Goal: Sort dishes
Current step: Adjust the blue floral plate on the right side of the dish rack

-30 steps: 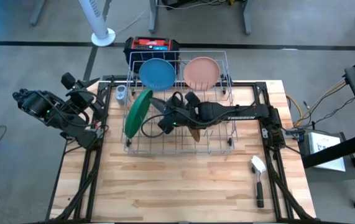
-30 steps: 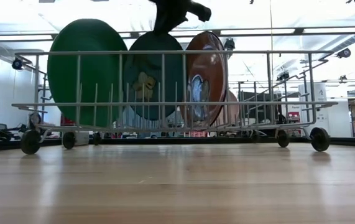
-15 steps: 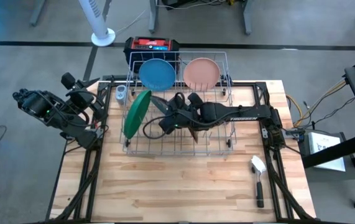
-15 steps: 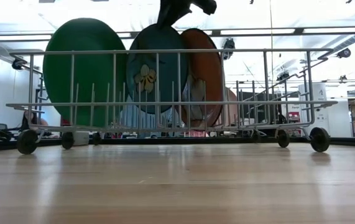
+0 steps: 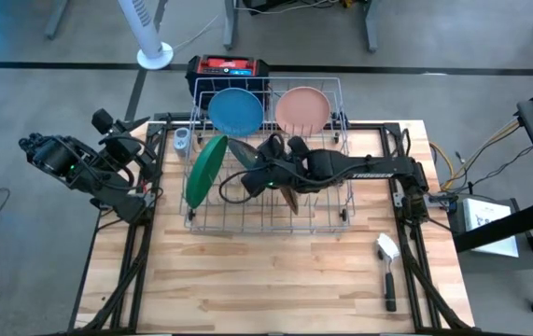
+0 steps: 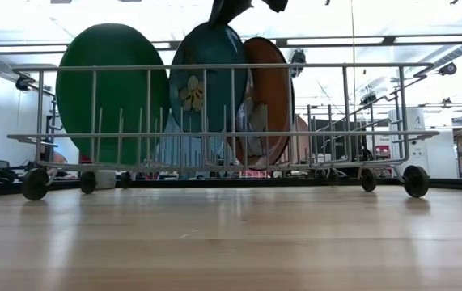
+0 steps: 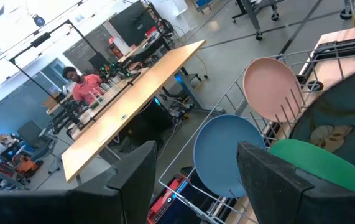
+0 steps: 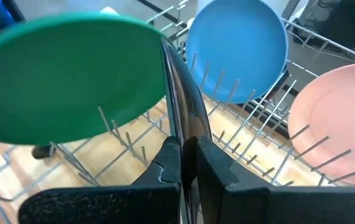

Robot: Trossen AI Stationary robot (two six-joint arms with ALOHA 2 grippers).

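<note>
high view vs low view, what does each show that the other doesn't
Only the high view shows the brush lying on the table, the waiting left claw off its left edge, and the light blue plate.

Only the low view shows the flower design on the dark plate gripped from above.

Both show the wire rack, the green plate and the right claw.

Black arms (image 5: pixel 359 170), white "TROSSEN" lettering
</note>
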